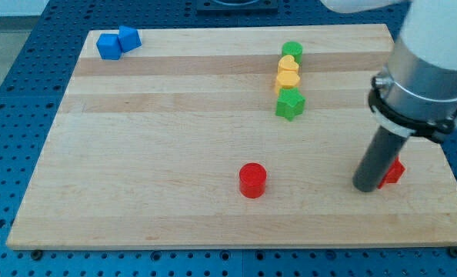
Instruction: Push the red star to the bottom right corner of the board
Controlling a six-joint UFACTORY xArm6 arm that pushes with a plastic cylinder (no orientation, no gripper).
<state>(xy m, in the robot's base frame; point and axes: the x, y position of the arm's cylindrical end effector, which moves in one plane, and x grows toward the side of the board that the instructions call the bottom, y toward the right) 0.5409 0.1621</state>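
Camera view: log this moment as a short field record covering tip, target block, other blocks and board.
tip: my tip rests on the board, against the view's left side of the red star
target: red star, near the view's right edge, partly hidden by the rod
red cylinder: bottom centre, apart
green and yellow blocks: column at upper right
blue blocks: pair at top left
board: wooden

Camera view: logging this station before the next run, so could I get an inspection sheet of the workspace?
Surface: wooden board, flat, on a blue perforated table.
Job's things: red star near the view's bottom right, mostly hidden behind the rod.
Clutter: red cylinder; two blue blocks; green cylinder, two yellow blocks, green star in a column.
Grippers: no jaws; my tip touches the red star's left side.
Cables: nothing seen.
Surroundings: grey floor at top left, dark metal bracket at the top edge.
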